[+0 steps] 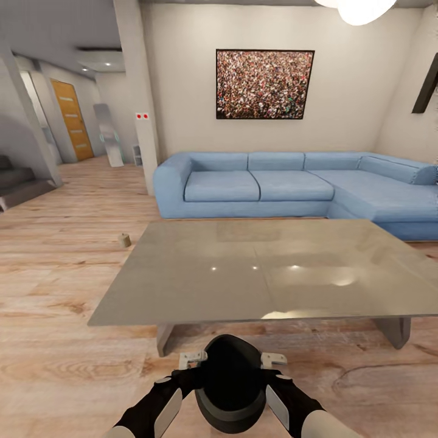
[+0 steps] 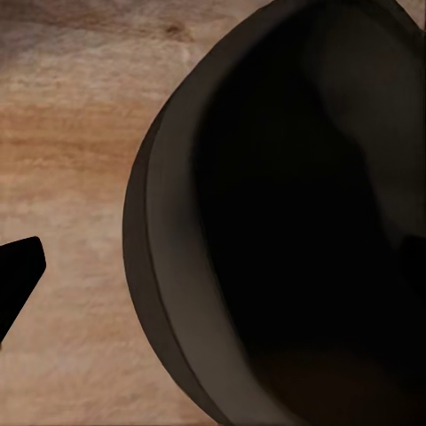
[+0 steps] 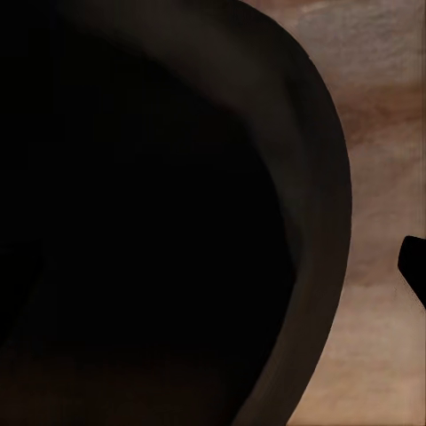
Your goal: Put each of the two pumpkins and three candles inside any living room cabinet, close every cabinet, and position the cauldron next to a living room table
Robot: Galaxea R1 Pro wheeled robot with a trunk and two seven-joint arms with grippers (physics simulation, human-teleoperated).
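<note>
The matte-black cauldron [image 1: 231, 384] hangs low in front of me, just short of the near edge of the glossy grey table [image 1: 261, 267]. My left gripper [image 1: 193, 360] and right gripper [image 1: 272, 360] are each open at opposite sides of its rim. In the left wrist view the cauldron [image 2: 266, 222] is close up, with one dark fingertip [image 2: 19, 280] outside its wall. The right wrist view gives the same for the cauldron [image 3: 160, 222] and a fingertip [image 3: 415, 266]; the inner fingers are hidden. One small beige candle [image 1: 125, 239] stands on the floor left of the table.
A blue corner sofa [image 1: 274, 185] runs behind the table and along the right wall. A white pillar [image 1: 143, 103] stands at the sofa's left end. Stairs [image 1: 18, 182] rise at far left, with an orange door [image 1: 73, 118] beyond. Wood floor lies open to the left.
</note>
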